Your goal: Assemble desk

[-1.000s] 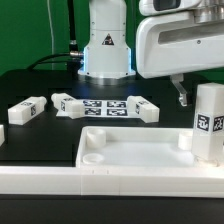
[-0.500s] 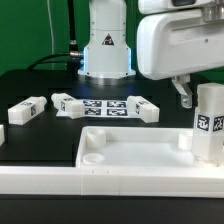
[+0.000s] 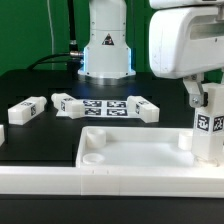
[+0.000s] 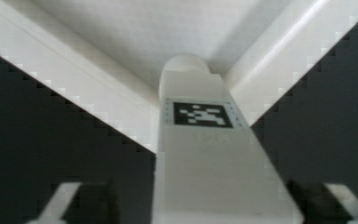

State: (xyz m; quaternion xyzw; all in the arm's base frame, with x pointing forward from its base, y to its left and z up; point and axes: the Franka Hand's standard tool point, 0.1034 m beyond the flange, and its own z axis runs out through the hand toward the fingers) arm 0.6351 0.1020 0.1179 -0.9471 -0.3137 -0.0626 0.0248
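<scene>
Your upright leg (image 3: 208,125) stands at the end of the desk slab (image 3: 130,152) that lies toward the exterior view's right, with its tag facing that camera. Its foot shows just above the slab's front rim. The slab lies flat, rim up, by the worktop (image 3: 40,140) edge nearest the exterior camera. A long low white rail (image 3: 60,182) runs just beside it along that edge. An empty round socket (image 3: 90,157) shows in the slab's corner toward the exterior view's left.

The end effector (image 4: 202,203) is released. In the wrist view you see its fingers (image 4: 60,203) on either side of the upright leg, with a dark gap only on the left side, so they do not grip it. In the exterior view it hangs close by the leg's top.

Three spare legs lie on their sides farther back on the worktop. One (image 3: 28,109) is toward the exterior view's left. The other two (image 3: 68,103) (image 3: 140,108) lie at either end of the marker board (image 3: 105,106), in front of the robot's base (image 3: 105,50).
</scene>
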